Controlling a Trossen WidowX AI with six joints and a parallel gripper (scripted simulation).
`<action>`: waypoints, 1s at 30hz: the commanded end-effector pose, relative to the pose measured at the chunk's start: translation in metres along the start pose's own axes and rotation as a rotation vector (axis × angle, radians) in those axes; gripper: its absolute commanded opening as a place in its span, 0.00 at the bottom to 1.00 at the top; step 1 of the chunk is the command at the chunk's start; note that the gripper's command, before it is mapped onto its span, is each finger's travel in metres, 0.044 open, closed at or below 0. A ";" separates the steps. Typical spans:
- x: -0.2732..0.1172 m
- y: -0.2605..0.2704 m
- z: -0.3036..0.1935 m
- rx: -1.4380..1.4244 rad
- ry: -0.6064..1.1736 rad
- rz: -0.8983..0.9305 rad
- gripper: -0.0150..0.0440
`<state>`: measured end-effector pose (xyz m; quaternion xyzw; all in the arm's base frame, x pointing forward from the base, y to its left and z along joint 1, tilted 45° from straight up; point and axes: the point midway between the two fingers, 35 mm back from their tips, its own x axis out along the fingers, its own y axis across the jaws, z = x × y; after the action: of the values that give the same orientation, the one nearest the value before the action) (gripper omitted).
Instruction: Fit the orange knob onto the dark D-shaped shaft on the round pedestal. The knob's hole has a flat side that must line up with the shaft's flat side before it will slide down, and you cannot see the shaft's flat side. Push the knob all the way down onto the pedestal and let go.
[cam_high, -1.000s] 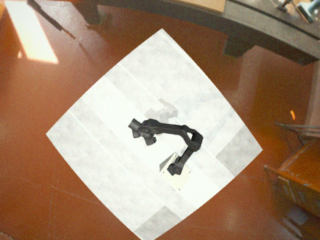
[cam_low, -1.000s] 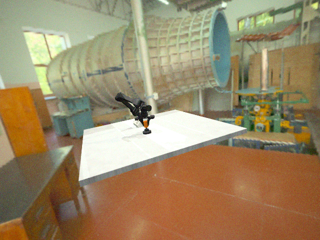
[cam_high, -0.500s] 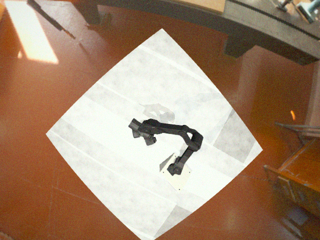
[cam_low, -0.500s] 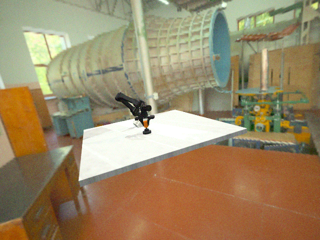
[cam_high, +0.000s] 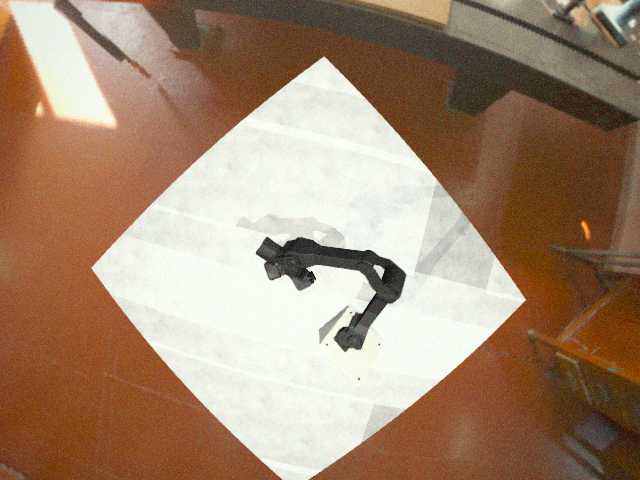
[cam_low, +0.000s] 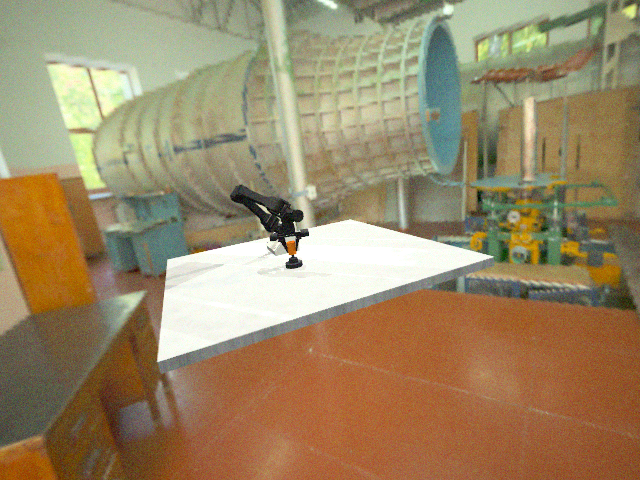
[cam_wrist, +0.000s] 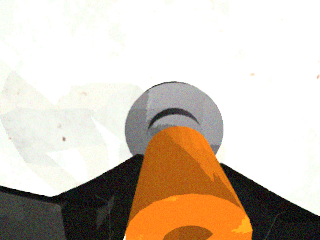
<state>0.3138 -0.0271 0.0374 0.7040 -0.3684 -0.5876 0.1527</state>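
Note:
The orange knob is upright between the fingers of my gripper, which is shut on it. The round pedestal stands directly below, dark in the exterior view and grey in the wrist view. The knob is above the pedestal, with a gap between them. A short dark stretch of the shaft shows in that gap. Whether the shaft's tip is inside the knob's hole I cannot tell. The wrist view hides the shaft behind the knob. In the top view the arm hides knob and pedestal.
The arm's base stands on a cream plate with small dark dots, on the white table. The arm reaches from there over the table to the pedestal. The arm's shadow lies beside it. The table's edges drop to the brown floor.

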 end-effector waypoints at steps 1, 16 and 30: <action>0.001 -0.001 0.000 -0.045 0.003 -0.001 0.25; 0.003 0.001 -0.001 -0.045 0.003 0.000 0.25; -0.002 0.000 0.000 -0.070 0.003 -0.001 0.25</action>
<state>0.3133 -0.0284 0.0376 0.7001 -0.3544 -0.5964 0.1690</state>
